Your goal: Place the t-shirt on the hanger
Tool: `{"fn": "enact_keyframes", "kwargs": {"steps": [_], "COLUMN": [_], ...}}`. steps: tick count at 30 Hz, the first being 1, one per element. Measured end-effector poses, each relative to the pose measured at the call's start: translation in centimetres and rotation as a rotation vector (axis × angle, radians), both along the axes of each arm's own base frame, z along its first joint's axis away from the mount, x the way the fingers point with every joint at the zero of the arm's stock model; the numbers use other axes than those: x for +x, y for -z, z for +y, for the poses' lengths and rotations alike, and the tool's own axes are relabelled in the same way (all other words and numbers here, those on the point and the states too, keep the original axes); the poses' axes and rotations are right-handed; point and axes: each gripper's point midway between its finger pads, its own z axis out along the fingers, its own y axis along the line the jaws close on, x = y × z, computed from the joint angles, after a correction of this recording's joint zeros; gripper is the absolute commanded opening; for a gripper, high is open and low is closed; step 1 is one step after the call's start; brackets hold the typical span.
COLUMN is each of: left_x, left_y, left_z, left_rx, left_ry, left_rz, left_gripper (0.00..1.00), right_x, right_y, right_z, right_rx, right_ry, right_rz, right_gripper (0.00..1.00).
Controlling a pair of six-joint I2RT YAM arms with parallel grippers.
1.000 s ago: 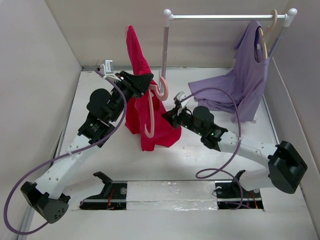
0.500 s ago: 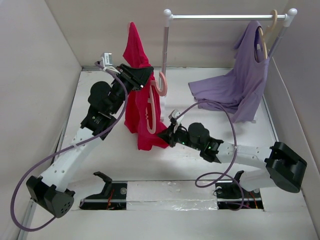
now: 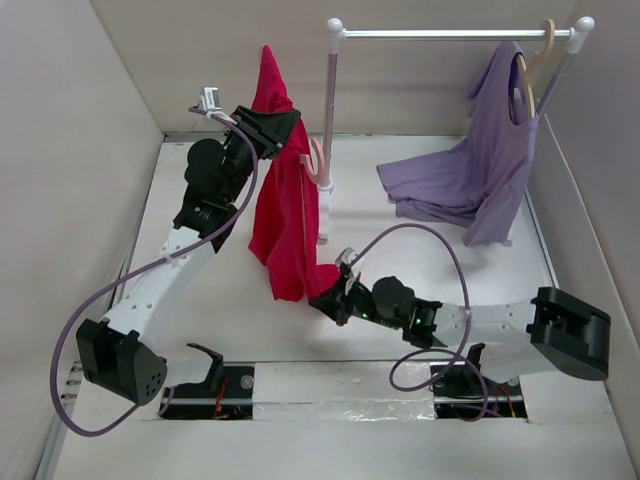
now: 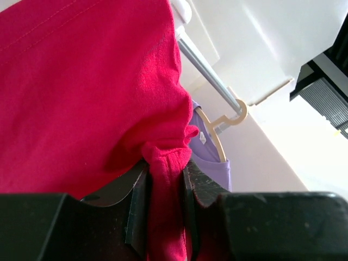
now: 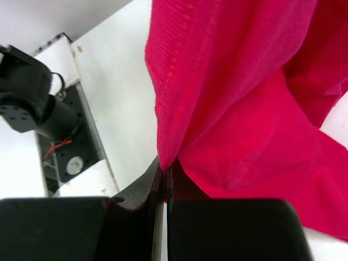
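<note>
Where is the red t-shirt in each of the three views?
Top external: the t-shirt hangs left of centre.
Left wrist: it fills the upper left.
Right wrist: it fills the upper right.
Shared landmark: the metal rail, seen in the top and left wrist views only.

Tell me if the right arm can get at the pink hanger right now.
Probably not: the right fingers are shut on the t-shirt hem, low down, and the hanger sits higher, mostly under the cloth, only its hook showing.
</note>
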Motion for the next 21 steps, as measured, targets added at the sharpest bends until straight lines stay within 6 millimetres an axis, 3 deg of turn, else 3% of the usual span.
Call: {"fn": "enact_keyframes", "kwargs": {"steps": [7,10,13,16,21], "left_x": [2.6,2.8,2.1,0.6,-2.7], "left_y": [1.8,2.0,2.0,3.1,5.7], "left_z": [0.0,-0.2,-0.2,0.4,0.8], "left_rx": [0.046,0.050,0.030,0.004,-0.019], "left_ry": [-0.065,-0.062,-0.046,-0.030,0.009], "left_rz": [0.002,-0.011,-0.046,-0.048,-0.014], "left_gripper": [0.00,0.00,0.00,0.00,0.00], "right_x": [-3.5,-3.8,-3.2,-2.6,-1.4], "right_y": [-2.3,-3.1,-4.3,-6.1,-8.7], "right_z": [-0.9,-1.6,-3.0,-3.2,-0.4], "right_rx": [0.082,0.082,0.072,0.055,0.019], "right_ry": [-0.021,0.008,0.067,0.092,0.091], "right_rz": [0.056,0.068,0.066,0.049,0.032], "right_gripper": [0.00,0.00,0.00,0.00,0.00]}}
